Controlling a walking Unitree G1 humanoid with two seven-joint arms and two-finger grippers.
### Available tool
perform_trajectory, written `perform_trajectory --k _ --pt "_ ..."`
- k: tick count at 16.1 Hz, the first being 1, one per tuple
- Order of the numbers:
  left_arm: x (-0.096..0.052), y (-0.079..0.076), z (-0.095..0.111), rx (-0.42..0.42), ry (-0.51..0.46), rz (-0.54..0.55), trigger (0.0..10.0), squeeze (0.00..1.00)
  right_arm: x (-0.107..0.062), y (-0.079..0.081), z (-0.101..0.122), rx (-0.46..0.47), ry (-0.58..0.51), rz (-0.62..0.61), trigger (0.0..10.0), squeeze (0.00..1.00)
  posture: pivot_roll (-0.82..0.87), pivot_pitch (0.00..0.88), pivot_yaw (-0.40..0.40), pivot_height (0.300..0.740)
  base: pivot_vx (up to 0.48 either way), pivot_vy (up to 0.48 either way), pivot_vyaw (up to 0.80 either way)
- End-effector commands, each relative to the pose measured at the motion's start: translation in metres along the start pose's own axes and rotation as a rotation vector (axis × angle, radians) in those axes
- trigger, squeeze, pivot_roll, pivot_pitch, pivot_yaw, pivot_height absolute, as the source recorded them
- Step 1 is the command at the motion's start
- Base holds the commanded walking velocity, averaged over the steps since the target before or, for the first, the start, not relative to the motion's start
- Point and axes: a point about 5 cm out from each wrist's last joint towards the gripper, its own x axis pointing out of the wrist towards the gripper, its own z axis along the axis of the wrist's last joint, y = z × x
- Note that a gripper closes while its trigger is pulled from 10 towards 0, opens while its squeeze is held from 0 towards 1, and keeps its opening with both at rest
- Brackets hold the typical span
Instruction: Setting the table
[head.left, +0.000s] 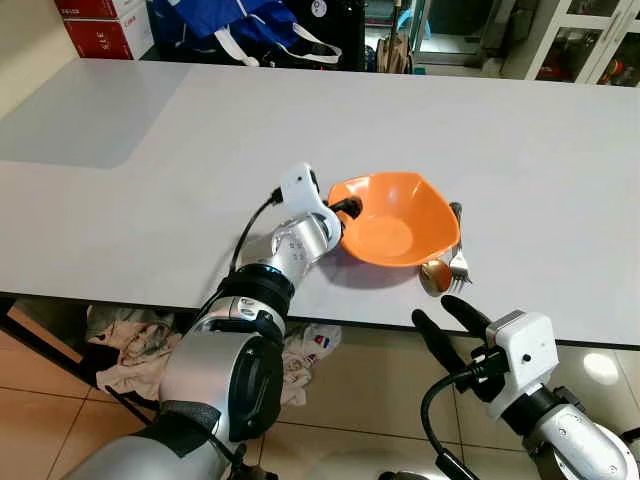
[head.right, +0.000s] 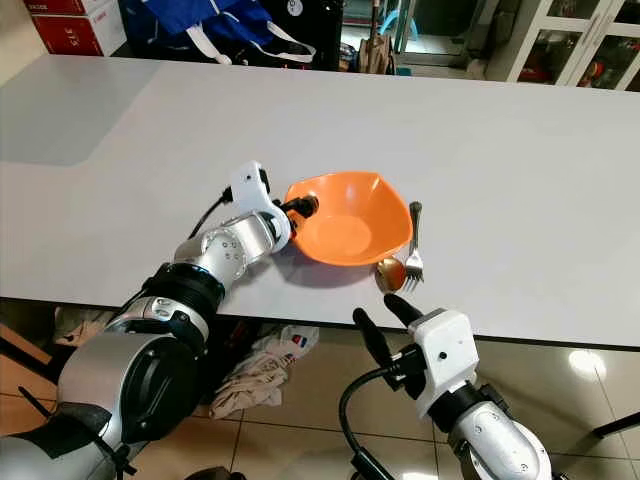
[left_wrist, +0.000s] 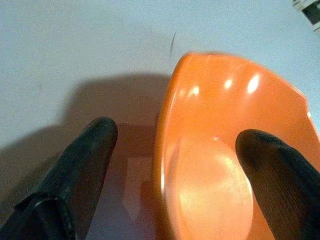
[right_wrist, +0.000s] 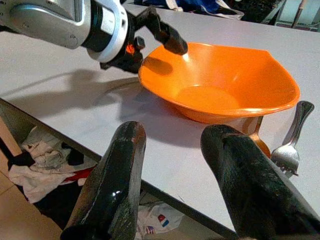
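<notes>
**Left pincer astride the bowl rim; cutlery beside the bowl**

Nearest us, below the counter's (head.left: 560, 150) front edge, we see the right pincer (head.left: 450, 318) released, its two fingers spread and pointing up toward the cutlery, touching nothing. Just beyond it, near the edge, lie a fork (head.left: 458, 262) and a spoon (head.left: 434, 276), close together at the bowl's right. The fork's long axis runs roughly near to far: tines toward us, handle tucked along the bowl's side. The spoon's handle is hidden under the bowl, so we cannot give its axis.

Next comes the orange bowl (head.left: 392, 218), upright and empty, resting on the counter near its front edge. The left pincer (head.left: 346, 208) straddles its left rim, one finger (left_wrist: 275, 180) inside the bowl, the other (left_wrist: 80, 165) outside over the counter. We judge it parted rather than clenched, since a gap shows on both sides of the rim.

To do this step well, we would close squarely on the rim, keep the bowl level, and slide or lift it without nudging the fork and spoon. Beyond the bowl, the counter runs back to bags (head.left: 240, 25) and boxes (head.left: 105, 25).
</notes>
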Motion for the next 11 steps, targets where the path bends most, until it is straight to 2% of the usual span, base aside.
perform_trajectory --k 1,2,3,4,5,7,8,11 --pt "-0.002 -0.016 0.011 0.06 -0.054 -0.046 10.0 1.0 0.0 0.001 0.002 -0.016 0.003 0.01 10.0 0.0 -0.16 0.023 0.024 0.74 0.0 0.0 0.0" --pt "-0.003 -0.018 0.016 0.101 -0.086 -0.049 10.0 1.0 0.0 0.002 0.003 -0.016 0.001 0.007 10.0 0.0 -0.15 0.022 0.024 0.74 0.0 0.0 0.0" --pt "-0.004 -0.02 0.02 0.123 -0.106 -0.049 10.0 0.41 0.001 0.002 0.004 -0.016 0.0 0.006 10.0 0.0 -0.15 0.022 0.024 0.74 0.0 0.0 0.0" --pt "-0.005 -0.02 0.022 0.129 -0.109 -0.049 10.0 0.0 0.001 0.002 0.004 -0.015 0.0 0.005 10.0 0.0 -0.15 0.026 0.024 0.74 0.0 0.0 0.0" --pt "-0.005 -0.02 0.019 0.09 -0.068 -0.05 10.0 0.0 0.001 0.002 0.004 -0.014 0.001 0.004 10.0 0.0 -0.15 0.026 0.024 0.74 0.0 0.0 0.0" --pt "-0.007 -0.013 0.021 0.162 -0.084 -0.022 10.0 0.0 0.003 0.002 0.003 -0.01 0.003 0.002 10.0 0.0 -0.15 0.025 0.024 0.74 0.0 0.0 0.0" --pt "-0.007 -0.013 0.021 0.17 -0.087 -0.022 10.0 0.0 0.004 0.002 0.003 -0.009 0.003 0.0 10.0 0.0 -0.15 0.026 0.024 0.74 0.0 0.0 0.0" --pt "-0.016 -0.008 0.034 0.274 -0.187 -0.034 10.0 0.0 0.004 -0.001 0.0 -0.012 -0.005 -0.05 10.0 0.0 -0.14 0.024 0.023 0.74 0.0 0.0 0.0"
